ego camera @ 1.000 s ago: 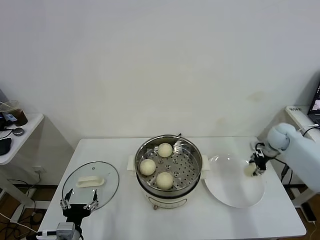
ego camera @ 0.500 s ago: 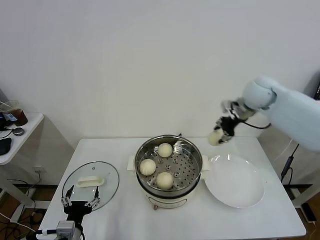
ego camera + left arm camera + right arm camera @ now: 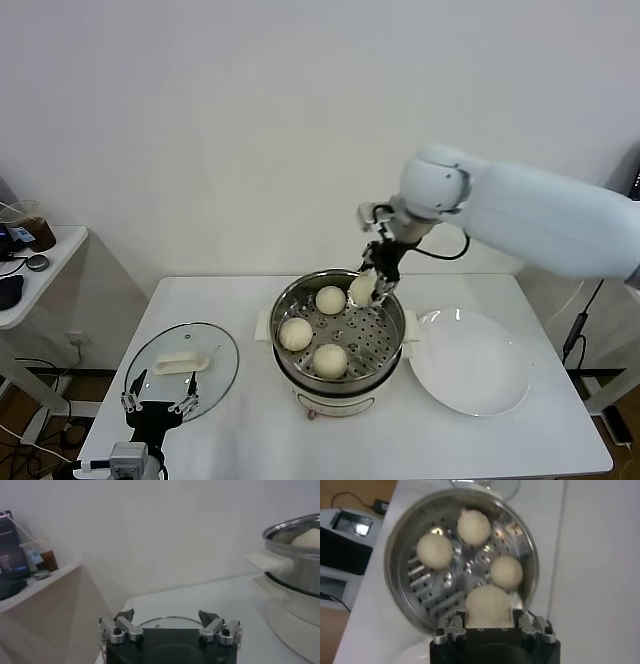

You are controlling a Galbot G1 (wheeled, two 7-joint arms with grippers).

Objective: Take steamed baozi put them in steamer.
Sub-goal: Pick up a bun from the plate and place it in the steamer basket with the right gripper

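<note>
Over steamer [image 3: 338, 335] far-right rim | right gripper [image 3: 366, 287] clamped on fourth baozi [image 3: 362, 288], held above tray | three baozi [image 3: 330, 299] lying inside steamer | left gripper [image 3: 157, 406] spread wide, parked left of steamer by lid [image 3: 181, 367]

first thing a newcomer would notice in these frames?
The right gripper, hanging over the far right rim of the steamer at table centre, shut on a baozi. Three more baozi already lie on the perforated tray inside. On the table to the right sits a white plate with nothing on it, while the left gripper waits open at the near left edge by the glass lid.
</note>
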